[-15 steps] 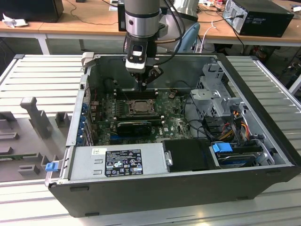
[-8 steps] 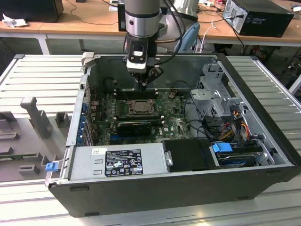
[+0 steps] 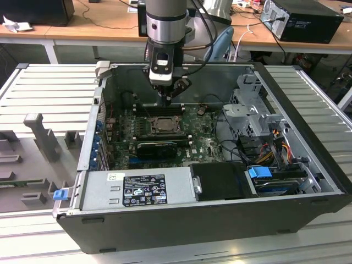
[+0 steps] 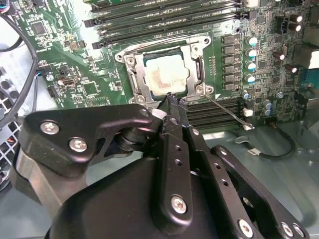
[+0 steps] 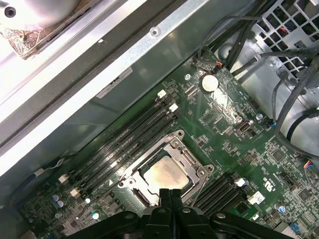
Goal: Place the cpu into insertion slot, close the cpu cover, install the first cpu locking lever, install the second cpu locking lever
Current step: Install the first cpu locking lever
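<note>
An open computer case (image 3: 181, 220) is seen in the exterior view, with the arm reaching down into it from the upper middle of the frame. The gripper (image 3: 164, 100) is held just above the green board (image 3: 206, 144), close to the socket. A silver power box (image 3: 137, 190) is set along the near wall, and a metal drive cage (image 3: 250, 113) and loose cables (image 3: 275, 148) are crowded at the exterior view's right. In both wrist views the cpu (image 4: 167, 73) is seen lying flat in the slot (image 4: 192, 74), and the cover (image 4: 130, 74) is laid down around it, so that the dull metal top is shown through the window. The fingers (image 5: 165, 199) are pressed tight together with nothing between them, and their tip is set at the edge of the cover. Long black memory slots (image 4: 159, 20) are lined up on both sides of the socket. In the second wrist view a thin metal lever (image 4: 227, 110) is seen sticking out from a corner of the cover, slanted across the nearer memory slots, and a row of small round cans (image 4: 251, 55) is stood beside the socket. In the first wrist view a round silver battery (image 5: 210, 82) and the grey case wall (image 5: 124, 59) are shown. Much of the second wrist view is blocked by the black gripper body.
</note>
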`<state>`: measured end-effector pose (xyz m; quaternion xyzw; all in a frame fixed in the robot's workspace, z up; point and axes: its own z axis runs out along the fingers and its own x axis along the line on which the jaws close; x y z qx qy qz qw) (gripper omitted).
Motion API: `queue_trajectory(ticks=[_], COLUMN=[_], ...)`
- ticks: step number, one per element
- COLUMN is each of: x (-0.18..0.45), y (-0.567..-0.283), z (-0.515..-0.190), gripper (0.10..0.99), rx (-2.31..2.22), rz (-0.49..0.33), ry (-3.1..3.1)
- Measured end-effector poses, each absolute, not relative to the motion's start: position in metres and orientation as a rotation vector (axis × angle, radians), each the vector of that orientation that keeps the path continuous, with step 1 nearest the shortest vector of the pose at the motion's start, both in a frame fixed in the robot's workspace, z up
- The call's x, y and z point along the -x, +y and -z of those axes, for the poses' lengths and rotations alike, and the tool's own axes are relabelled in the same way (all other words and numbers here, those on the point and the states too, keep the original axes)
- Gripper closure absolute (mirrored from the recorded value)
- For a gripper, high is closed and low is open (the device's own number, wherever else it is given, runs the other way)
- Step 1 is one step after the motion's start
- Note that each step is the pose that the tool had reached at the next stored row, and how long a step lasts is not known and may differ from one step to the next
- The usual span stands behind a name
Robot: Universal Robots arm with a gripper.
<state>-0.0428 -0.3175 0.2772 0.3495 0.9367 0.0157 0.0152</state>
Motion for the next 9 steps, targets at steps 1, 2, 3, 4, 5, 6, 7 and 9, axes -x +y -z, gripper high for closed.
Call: queue_trajectory(ticks=[1, 2, 3, 4, 5, 6, 7, 9], x=[0.0428, 0.0428, 0.0428, 0.0428, 0.0428, 0.0428, 0.0428, 0.0428], y=[-0.3175, -0.3175, -0.3176, -0.3175, -0.3176, -0.3176, -0.3175, -0.3176], z=[-0.2772, -0.2772, -0.2772, -0.2772, -0.2772, -0.2772, -0.2772, -0.2773], gripper=[0.980, 0.980, 0.980, 0.980, 0.980, 0.980, 0.980, 0.980], rx=[-1.082, -1.078, -1.069, -1.060, -1.051, -1.041, -1.028, -0.983], rz=[-0.049, -0.049, -0.049, -0.049, -0.049, -0.050, -0.050, -0.050], ry=[2.917, 2.918, 2.922, 2.925, 2.928, 2.932, 2.937, 2.953])
